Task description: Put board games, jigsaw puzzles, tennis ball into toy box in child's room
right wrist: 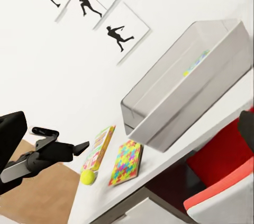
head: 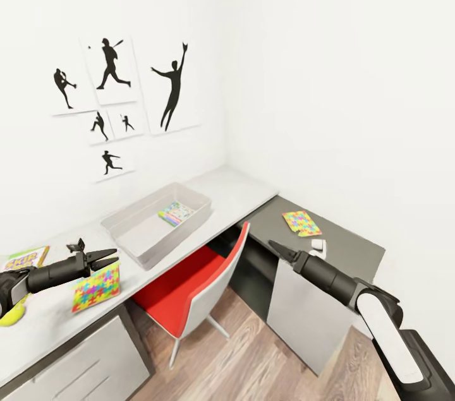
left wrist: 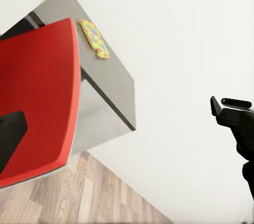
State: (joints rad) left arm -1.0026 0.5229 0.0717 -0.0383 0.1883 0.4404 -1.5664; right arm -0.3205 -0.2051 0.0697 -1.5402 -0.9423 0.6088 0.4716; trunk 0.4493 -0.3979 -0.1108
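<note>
Nearest, wood-plank floor (head: 253, 357) and a red chair (head: 189, 281). The left gripper (head: 109, 257) hovers empty, jaws narrowly parted, above a jigsaw puzzle (head: 96, 287) on the table (head: 57, 319); the right gripper (head: 276, 245) looks open, empty. Farther, the toy box (head: 129, 224) holds a board game (head: 175, 213); another puzzle (head: 301, 223) lies right. The right wrist view adds the tennis ball (right wrist: 88, 177) beside the SKIP-BO box (right wrist: 99, 147).

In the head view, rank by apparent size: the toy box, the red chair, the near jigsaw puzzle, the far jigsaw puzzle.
1. red chair
2. toy box
3. near jigsaw puzzle, by the left gripper
4. far jigsaw puzzle

The two puzzles look nearly alike; the near one's edge may be only its nearness to the camera.
</note>
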